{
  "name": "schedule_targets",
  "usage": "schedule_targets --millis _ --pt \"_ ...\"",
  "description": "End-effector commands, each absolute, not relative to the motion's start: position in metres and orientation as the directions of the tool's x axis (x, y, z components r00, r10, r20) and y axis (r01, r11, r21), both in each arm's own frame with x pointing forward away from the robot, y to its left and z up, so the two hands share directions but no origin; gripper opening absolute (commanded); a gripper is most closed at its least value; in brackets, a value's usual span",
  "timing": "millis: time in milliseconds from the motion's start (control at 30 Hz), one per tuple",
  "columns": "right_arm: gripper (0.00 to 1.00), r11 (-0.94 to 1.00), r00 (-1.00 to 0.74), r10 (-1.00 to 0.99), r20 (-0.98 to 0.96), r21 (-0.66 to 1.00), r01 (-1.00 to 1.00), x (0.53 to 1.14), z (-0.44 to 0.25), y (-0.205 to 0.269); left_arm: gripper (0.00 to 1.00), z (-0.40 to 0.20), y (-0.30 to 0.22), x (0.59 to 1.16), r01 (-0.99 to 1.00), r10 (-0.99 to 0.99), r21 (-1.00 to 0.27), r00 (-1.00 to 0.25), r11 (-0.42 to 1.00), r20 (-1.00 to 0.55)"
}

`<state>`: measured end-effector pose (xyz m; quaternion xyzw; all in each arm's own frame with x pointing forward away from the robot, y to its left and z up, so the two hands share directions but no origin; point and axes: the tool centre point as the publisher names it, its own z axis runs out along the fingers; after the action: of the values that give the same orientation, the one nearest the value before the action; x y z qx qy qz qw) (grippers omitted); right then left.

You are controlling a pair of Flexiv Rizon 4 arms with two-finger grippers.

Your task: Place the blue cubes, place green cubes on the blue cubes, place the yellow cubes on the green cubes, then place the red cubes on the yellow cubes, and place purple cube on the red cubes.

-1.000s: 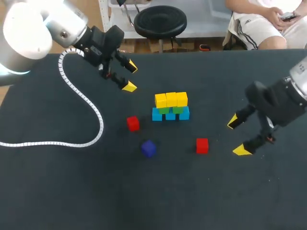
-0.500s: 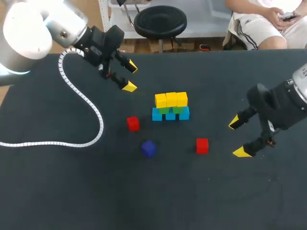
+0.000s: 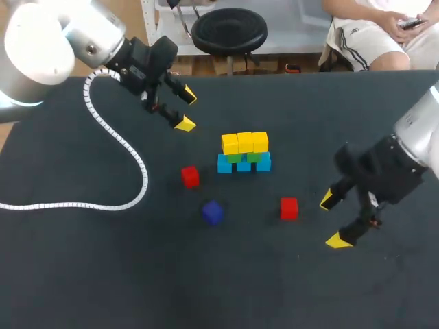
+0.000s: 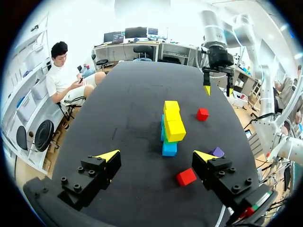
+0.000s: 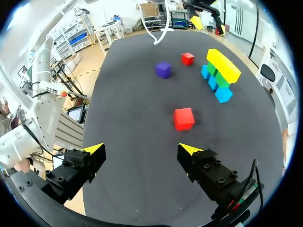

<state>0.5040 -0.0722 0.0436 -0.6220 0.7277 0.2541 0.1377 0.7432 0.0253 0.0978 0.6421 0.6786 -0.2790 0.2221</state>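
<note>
Mid-table stands a stack: a row of blue cubes [image 3: 244,164], green cubes [image 3: 244,157] on them, yellow cubes [image 3: 245,142] on top. One red cube [image 3: 190,176] lies left of the stack, another red cube [image 3: 289,208] to its front right, and a purple cube [image 3: 212,212] in front. My left gripper [image 3: 186,110] hangs open behind and left of the stack. My right gripper [image 3: 333,220] is open, just right of the nearer red cube [image 5: 183,118], which lies ahead of its fingers. In the left wrist view the stack [image 4: 173,120] lies ahead of the open gripper [image 4: 156,156].
A white coiled cable [image 3: 116,147] trails from my left arm across the left part of the dark table [image 3: 82,274].
My right gripper has moved left and toward the table's front, closing in on the right red cube. The left arm and all cubes have stayed put.
</note>
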Motion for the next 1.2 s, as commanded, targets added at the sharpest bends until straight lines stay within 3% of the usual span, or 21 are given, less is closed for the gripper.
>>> schedule_targets --millis 33,367,733,1200 --pt "1.00 0.074 -0.171 -0.812 -0.558 0.193 -0.978 0.501 0.041 -0.067 1.00 0.098 0.025 0.745 0.995 0.750 -0.097 -0.077 0.017 -0.657" --pt "1.00 -0.025 -0.099 -0.744 -0.661 0.176 -0.984 0.527 0.041 -0.054 1.00 0.098 0.025 0.745 0.995 0.750 -0.097 -0.077 0.017 -0.657" --pt "1.00 0.039 -0.151 -0.729 -0.667 0.179 -0.983 0.524 0.035 -0.036 1.00 0.098 0.025 0.745 0.995 0.750 -0.097 -0.077 0.017 -0.657" --pt "1.00 -0.002 -0.082 -0.731 -0.677 0.123 -0.992 0.530 0.023 -0.026 1.00 0.098 0.025 0.745 0.995 0.750 -0.097 -0.077 0.017 -0.657"
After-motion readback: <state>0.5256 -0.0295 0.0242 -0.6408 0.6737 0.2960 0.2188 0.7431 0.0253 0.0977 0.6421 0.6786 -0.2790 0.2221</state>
